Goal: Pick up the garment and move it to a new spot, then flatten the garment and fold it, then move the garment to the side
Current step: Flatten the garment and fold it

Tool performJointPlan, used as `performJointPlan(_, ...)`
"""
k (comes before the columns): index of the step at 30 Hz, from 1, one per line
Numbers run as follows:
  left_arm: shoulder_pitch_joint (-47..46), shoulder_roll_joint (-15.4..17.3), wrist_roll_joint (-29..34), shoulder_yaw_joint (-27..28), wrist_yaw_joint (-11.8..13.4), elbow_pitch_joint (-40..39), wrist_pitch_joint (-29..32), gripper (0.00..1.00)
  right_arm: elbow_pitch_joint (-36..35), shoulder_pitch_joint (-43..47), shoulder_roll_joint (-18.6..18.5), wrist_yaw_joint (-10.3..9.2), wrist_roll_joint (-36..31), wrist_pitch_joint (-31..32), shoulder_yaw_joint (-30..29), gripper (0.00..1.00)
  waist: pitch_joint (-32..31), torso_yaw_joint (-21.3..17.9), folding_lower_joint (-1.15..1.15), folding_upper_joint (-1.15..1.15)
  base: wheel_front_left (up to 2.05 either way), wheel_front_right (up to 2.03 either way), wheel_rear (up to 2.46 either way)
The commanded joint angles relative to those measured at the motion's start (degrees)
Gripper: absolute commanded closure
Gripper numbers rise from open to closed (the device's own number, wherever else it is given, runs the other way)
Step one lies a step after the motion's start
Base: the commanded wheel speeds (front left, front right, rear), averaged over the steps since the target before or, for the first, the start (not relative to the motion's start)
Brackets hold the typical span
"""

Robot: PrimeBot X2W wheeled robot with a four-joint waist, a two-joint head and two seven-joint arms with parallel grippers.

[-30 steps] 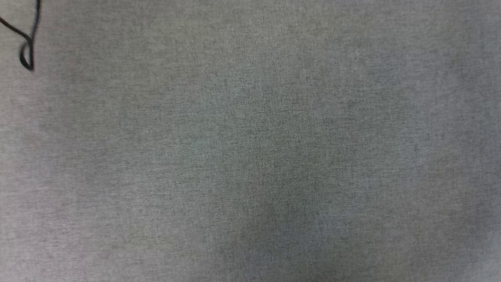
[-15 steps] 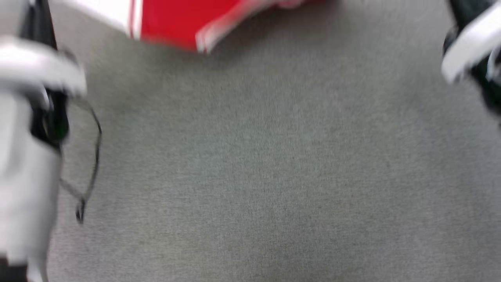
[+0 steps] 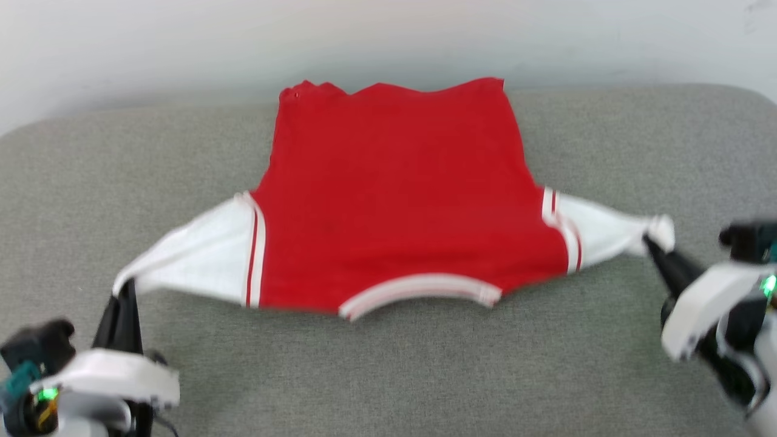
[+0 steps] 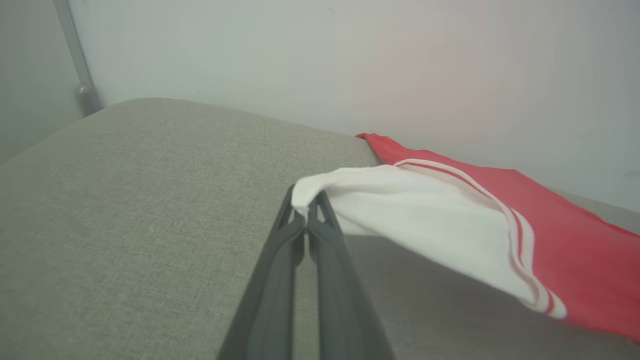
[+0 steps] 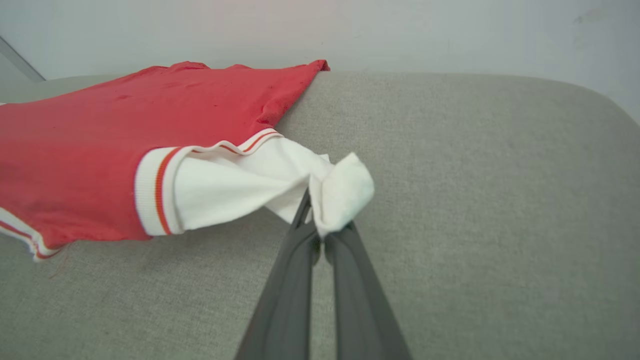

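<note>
nearest the robot, the left hand [image 3: 124, 286] sits low at the left, its two dark fingers clenched on the tip of the garment's left white sleeve [image 3: 194, 255]. the left wrist view shows the cloth pinched between the fingertips and the sleeve raised a little off the grey cushion [image 3: 388, 376]. at the right, the right hand [image 3: 651, 244] is clamped on the bunched end of the right white sleeve [image 3: 607, 233]. between them the garment [image 3: 394, 200] lies spread on the cushion with its plain red side up and both sleeves pulled outward. its white-striped collar [image 3: 419, 290] is toward the robot, and its hem [image 3: 394, 88] lies at the cushion's far edge. beyond that stands a pale wall [image 3: 388, 42].
</note>
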Motion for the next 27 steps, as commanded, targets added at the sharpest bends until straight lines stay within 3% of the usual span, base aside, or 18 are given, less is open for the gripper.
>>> performJointPlan(1,2.43,0.06,0.04,0.49,1.19,-1.04,0.15,1.0,-0.85,3.51,0.43,-0.1,-1.05,0.76,-1.28,1.0,-1.62,0.26,0.02,0.0,0.0,0.0,0.0)
performJointPlan(11,19.26,0.49,-0.39,0.75,7.12,-7.65,3.01,1.0,-13.01,28.78,9.04,-0.11,-8.72,9.78,-15.43,1.0,-5.61,0.71,0.02,0.0,0.0,0.0,0.0)
performJointPlan(18,22.04,-0.09,0.23,-0.57,8.78,-11.06,4.27,1.0,-23.25,38.38,14.44,-0.1,-14.83,19.5,-21.77,1.0,-4.7,1.18,0.02,0.0,0.0,0.0,0.0)
performJointPlan(19,21.65,-0.33,0.3,-0.81,8.72,-11.55,4.22,1.0,-24.5,38.46,14.89,-0.1,-15.48,20.14,-22.16,0.76,-4.43,1.26,0.02,0.0,0.0,0.0,0.0)
performJointPlan(20,21.65,-0.33,0.3,-0.81,8.72,-11.55,4.22,1.0,-24.5,38.46,14.89,-0.1,-15.48,20.14,-22.16,0.76,-4.43,1.26,0.02,0.0,0.0,0.0,0.0)
performJointPlan(21,21.04,-0.37,0.62,-1.14,8.76,-12.01,4.23,1.0,-25.61,38.11,15.31,-0.09,-16.06,20.42,-22.67,0.0,-4.09,1.41,0.02,0.0,0.0,0.0,0.0)
performJointPlan(27,16.79,0.15,3.32,-3.6,9.08,-14.87,4.91,1.0,-28.49,31.14,14.7,-0.07,-17.3,19.6,-25.05,0.0,-1.01,2.67,0.02,0.0,0.0,0.0,0.0)
